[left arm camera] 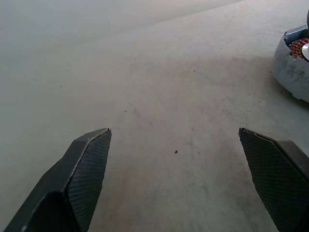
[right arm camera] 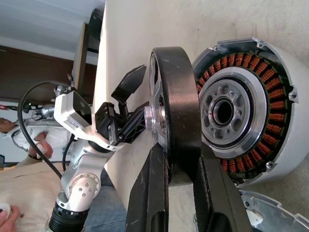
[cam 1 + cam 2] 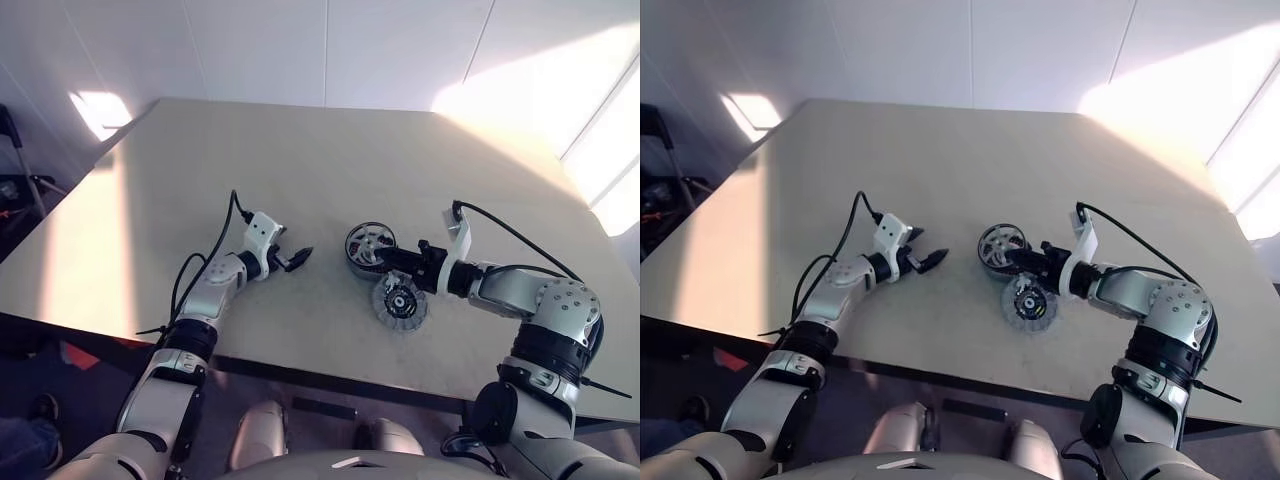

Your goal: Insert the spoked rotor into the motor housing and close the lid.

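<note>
A: Left eye view, item one: beige worktop (image 3: 330, 170), filling the middle of the frame. What sits on it?

B: Item two: the motor housing (image 2: 251, 111), a round cup with a ring of copper-coloured windings and a silver centre bearing, seen close in the right wrist view. In the left eye view it lies flat right of centre (image 3: 401, 302), mostly hidden beneath the held rotor.

A: Item three?

B: The spoked rotor (image 3: 370, 243), silver-white spokes inside a dark rim. It is held roughly flat, pinched across its rim by the right end effector (image 3: 385, 262), whose two black fingers (image 2: 154, 193) clamp either side of the rim. In the right wrist view the rotor (image 2: 174, 111) is just beside the open face of the housing; whether the two touch cannot be told.

A: The other arm?

B: Left end effector (image 3: 297, 259), centre-left of the frame, low over bare worktop, well apart from the rotor. Its fingers (image 1: 87, 169) are spread wide with nothing between them. The left wrist view catches an edge of the housing (image 1: 292, 72) at the far right of its frame.

A: The lid?

B: A pale grey curved piece (image 2: 275, 212) shows in the lower right corner of the right wrist view, just beside the housing; it cannot be identified with certainty.

A: Anything else?

B: A person's hand (image 2: 36, 145) at the left edge of the right wrist view, beyond the worktop.
</note>
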